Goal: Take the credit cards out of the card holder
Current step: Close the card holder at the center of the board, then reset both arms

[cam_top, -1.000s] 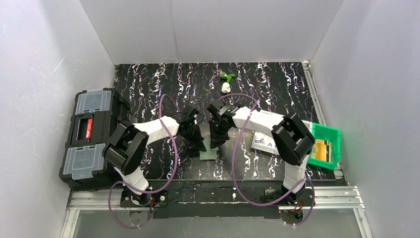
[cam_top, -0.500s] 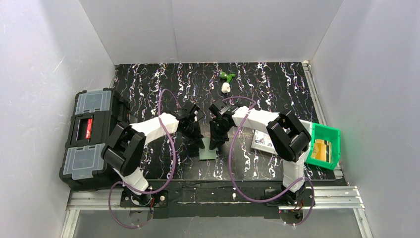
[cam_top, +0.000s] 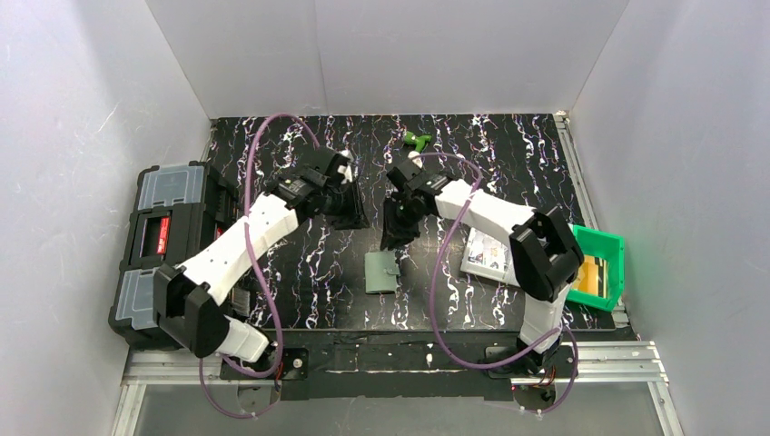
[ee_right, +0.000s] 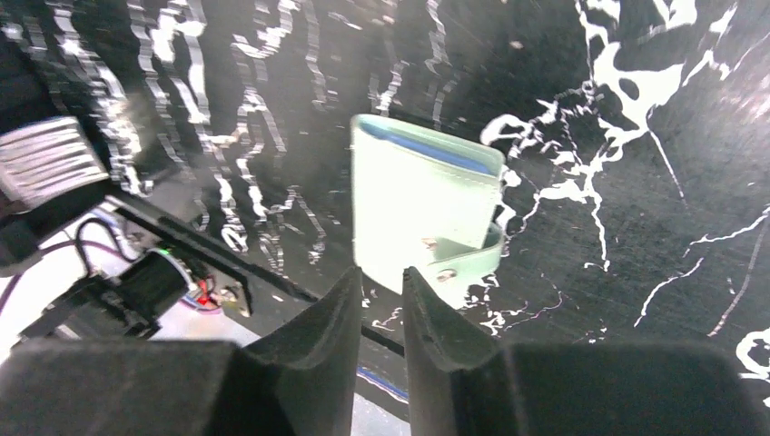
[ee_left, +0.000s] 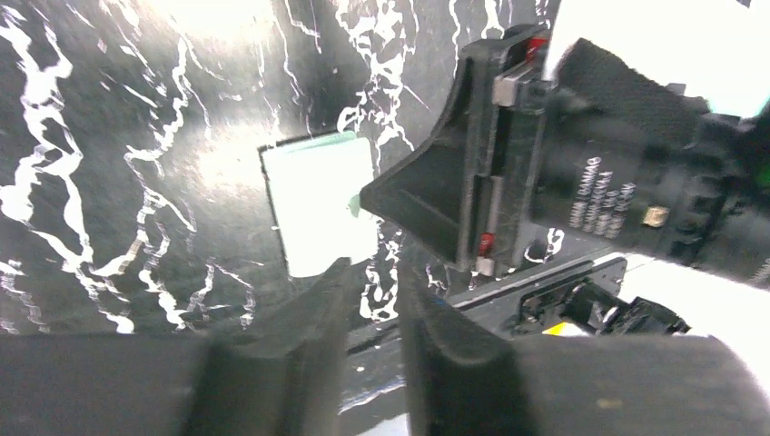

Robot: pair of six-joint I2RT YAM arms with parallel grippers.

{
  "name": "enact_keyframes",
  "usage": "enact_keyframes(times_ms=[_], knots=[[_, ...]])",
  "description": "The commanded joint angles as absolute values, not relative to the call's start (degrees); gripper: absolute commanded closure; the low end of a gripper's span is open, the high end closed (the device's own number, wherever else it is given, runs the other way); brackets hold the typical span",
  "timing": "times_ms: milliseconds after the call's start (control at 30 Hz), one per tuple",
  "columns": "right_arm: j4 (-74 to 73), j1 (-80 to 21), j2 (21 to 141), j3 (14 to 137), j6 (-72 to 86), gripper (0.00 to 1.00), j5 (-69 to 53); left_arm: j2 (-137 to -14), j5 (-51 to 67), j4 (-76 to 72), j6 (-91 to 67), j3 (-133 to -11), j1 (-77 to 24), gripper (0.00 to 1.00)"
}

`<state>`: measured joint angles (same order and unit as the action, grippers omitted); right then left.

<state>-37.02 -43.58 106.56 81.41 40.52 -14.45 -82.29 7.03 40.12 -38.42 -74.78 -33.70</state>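
Note:
The card holder [cam_top: 381, 272], a small grey-green folded wallet, lies flat on the black marbled table between the two arms. In the right wrist view the card holder [ee_right: 419, 213] has its snap tab [ee_right: 465, 259] hanging loose, and a thin blue strip shows along its far edge; no credit cards show otherwise. My left gripper [cam_top: 350, 215] hovers up and to the far left of it, my right gripper [cam_top: 396, 232] just beyond it. In the wrist views, the left gripper [ee_left: 374, 272] and right gripper [ee_right: 383, 277] each stand slightly open with nothing between the fingers. The card holder [ee_left: 318, 204] touches neither.
A big black toolbox [cam_top: 168, 250] fills the left edge. A green bin [cam_top: 595, 268] sits at the right, with a flat white tray [cam_top: 484, 254] beside it. A small green and white object [cam_top: 416, 141] lies at the back. White walls enclose the table.
Both grippers have lifted off the card holder and drawn back toward the far side, the left arm swinging furthest. Their jaws parted slightly. The holder stays on the table.

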Motion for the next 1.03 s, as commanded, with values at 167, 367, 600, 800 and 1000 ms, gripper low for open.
enact_keyframes(times_ms=[167,367,600,800,1000], knots=[[-40.27,-42.59,92.7,88.9,36.87,0.49,-7.78,-74.78,1.35,48.1,-30.94,-82.62,-31.04,0.1],[-37.75,-42.37,82.22,85.54,35.16,0.09,-0.98,-72.76,0.28,50.47,-30.48,-83.8,-30.5,0.02],[-36.11,-42.2,73.42,80.01,34.24,0.02,3.79,-71.74,-5.0,52.76,-32.5,-81.58,-30.5,0.02],[-34.21,-42.0,69.92,76.28,34.23,0.02,4.61,-68.27,-5.72,49.44,-31.77,-76.57,-30.5,0.02],[-34.09,-41.74,69.63,75.24,34.3,0.02,4.63,-67.02,-6.77,48.89,-31.54,-74.92,-30.5,0.02]])
